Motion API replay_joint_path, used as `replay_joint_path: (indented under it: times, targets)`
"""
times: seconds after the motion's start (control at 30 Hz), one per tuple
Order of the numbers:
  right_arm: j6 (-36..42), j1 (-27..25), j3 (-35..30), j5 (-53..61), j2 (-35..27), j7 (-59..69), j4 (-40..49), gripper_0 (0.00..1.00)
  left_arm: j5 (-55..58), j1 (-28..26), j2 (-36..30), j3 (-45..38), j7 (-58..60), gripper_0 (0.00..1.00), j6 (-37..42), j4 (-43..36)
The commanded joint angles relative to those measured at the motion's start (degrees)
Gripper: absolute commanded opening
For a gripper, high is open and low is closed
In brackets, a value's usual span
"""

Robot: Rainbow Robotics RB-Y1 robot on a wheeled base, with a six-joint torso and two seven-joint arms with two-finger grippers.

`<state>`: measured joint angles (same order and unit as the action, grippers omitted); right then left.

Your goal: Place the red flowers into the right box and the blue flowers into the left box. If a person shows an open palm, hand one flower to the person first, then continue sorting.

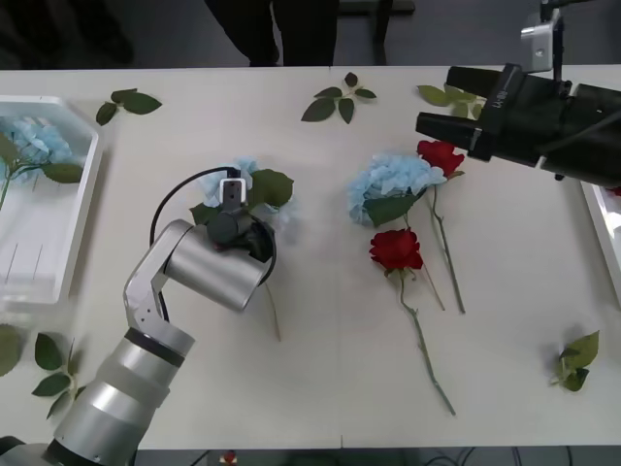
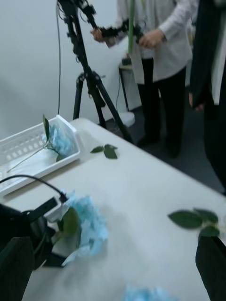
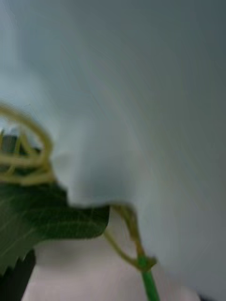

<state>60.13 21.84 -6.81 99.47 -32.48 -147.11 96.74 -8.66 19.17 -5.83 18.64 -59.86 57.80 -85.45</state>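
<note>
One blue flower [image 1: 34,146] is already laid in the left box [image 1: 68,248] at the frame's upper left, a second [image 1: 254,184] is covered at centre by the left gripper [image 1: 233,218], whose grip cannot be told, a third [image 1: 388,184] and two red roses [image 1: 396,249] are left on the table [image 1: 320,369], and the right gripper [image 1: 432,121] is held open at upper right.

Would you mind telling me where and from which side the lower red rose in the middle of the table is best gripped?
I would grip the lower red rose on its bare stem just below the head, descending from above. The stem lies flat, running toward the robot, with open table on either side.

Matt white table [image 1: 320,359], glossy white plastic left box [image 1: 58,243], brushed metal left arm [image 1: 204,267]
</note>
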Motion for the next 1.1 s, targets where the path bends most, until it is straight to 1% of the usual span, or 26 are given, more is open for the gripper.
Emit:
replay_joint_path:
  times: [0.03, 0.1, 0.2, 0.33, 0.37, 0.5, 0.63, 0.67, 0.7, 0.73, 0.77, 0.9, 0.97, 1.03, 1.1]
  targets:
    - [3.68, -1.18, -2.77, -5.34, -3.65, 10.70, 1.88, 1.00, 0.66, 1.13, 0.56, -1.06, 1.41, 0.00, -0.67, 0.64]
    - [5.96, -1.36, -3.73, -8.86, -4.17, 15.80, 1.88, 1.00, 0.75, 1.04, 0.47, -1.06, 1.33, 0.00, -0.67, 0.64]
    - [10.36, -1.36, -5.32, -17.65, -4.70, 25.91, 1.88, 1.00, 1.19, 1.13, -0.15, -1.15, 1.33, 0.00, -0.67, 0.37]
    - [14.49, -0.74, -5.40, -28.63, -5.05, 38.39, 1.88, 1.00, 3.82, 1.04, -1.73, -1.59, 1.06, 0.00, -0.23, -1.83]
    - [15.54, -0.48, -5.23, -31.27, -5.05, 41.11, 1.96, 1.00, 4.97, 1.13, -2.26, -1.77, 0.89, 0.00, 0.47, -2.70]
    - [20.99, 1.63, -3.21, -42.43, -5.05, 53.51, 2.05, 1.00, 8.31, 1.04, -5.24, -2.91, -1.14, 0.00, 7.33, -9.30]
    - [24.51, 3.91, 1.01, -50.69, -5.05, 65.72, 2.05, 1.00, 13.76, 1.13, -8.94, -6.16, -4.56, 0.00, 15.76, -17.47]
    - [24.51, 3.91, 1.01, -50.69, -5.05, 65.72, 2.05, 1.00, 13.76, 1.13, -8.94, -6.16, -4.56, 0.00, 15.76, -17.47]
    - [25.21, 4.97, 4.09, -54.21, -5.05, 71.87, 2.05, 1.00, 17.10, 1.48, -11.13, -8.54, -5.71, 0.00, 20.68, -22.39]
    - [25.65, 5.67, 5.85, -56.05, -5.05, 75.21, 1.88, 1.00, 18.94, 1.92, -12.54, -10.12, -6.23, 0.00, 23.76, -25.12]
    - [25.82, 6.11, 6.81, -56.93, -5.05, 76.71, 1.70, 1.00, 19.91, 2.36, -13.07, -10.82, -6.41, 0.00, 25.34, -26.44]
    - [25.03, 8.92, 13.14, -61.50, -4.96, 82.86, -1.64, 1.00, 22.90, 6.05, -17.46, -17.24, -6.94, 0.00, 36.24, -34.26]
    - [24.33, 9.80, 15.16, -63.26, -4.88, 83.56, -3.49, 1.00, 23.07, 7.46, -19.13, -19.43, -7.11, 0.00, 39.05, -35.84]
    - [22.57, 11.65, 18.15, -64.67, -4.61, 83.74, -7.53, 1.00, 24.30, 9.57, -22.12, -23.39, -7.64, 0.00, 41.87, -36.28]
    - [20.90, 12.79, 20.00, -65.28, -4.09, 83.74, -10.61, 1.00, 24.74, 10.18, -24.49, -26.03, -9.66, 0.00, 41.60, -35.84]
